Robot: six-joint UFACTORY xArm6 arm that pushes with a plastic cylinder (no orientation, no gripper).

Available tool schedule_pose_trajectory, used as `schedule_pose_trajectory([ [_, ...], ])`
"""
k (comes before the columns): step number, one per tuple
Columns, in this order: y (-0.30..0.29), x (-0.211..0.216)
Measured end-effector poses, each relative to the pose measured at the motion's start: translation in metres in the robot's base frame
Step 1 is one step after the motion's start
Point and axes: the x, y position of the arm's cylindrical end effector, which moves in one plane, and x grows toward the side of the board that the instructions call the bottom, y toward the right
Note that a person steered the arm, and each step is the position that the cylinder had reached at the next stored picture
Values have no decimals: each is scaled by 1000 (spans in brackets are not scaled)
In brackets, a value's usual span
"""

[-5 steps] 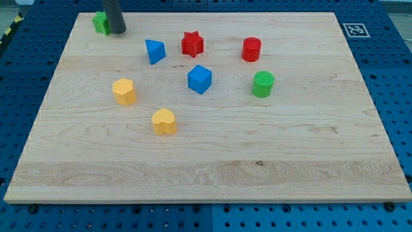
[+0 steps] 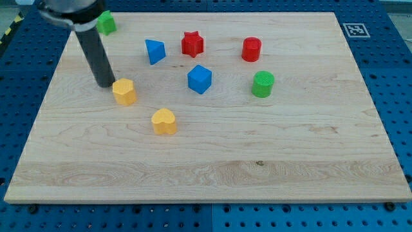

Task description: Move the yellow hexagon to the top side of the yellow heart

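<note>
The yellow hexagon (image 2: pixel 124 91) sits on the wooden board at the view's left of centre. The yellow heart (image 2: pixel 164 121) lies below and to the right of it, a short gap apart. My tip (image 2: pixel 105 84) stands just left of the hexagon, close to its upper left side, touching or nearly so. The dark rod rises from there toward the view's top left.
A green block (image 2: pixel 107 23) sits near the board's top left corner. A blue triangle (image 2: pixel 154 51), red star (image 2: pixel 192 44), red cylinder (image 2: pixel 252 49), blue cube (image 2: pixel 199 78) and green cylinder (image 2: pixel 262 84) lie across the upper middle. The board's left edge (image 2: pixel 48 96) is near my tip.
My tip has moved from beside the green block at the top left down to the left side of the yellow hexagon. No block has visibly moved.
</note>
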Motion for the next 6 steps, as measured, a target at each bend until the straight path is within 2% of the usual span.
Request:
schedule_pose_trajectory([
  [1,8,24],
  [6,98,37],
])
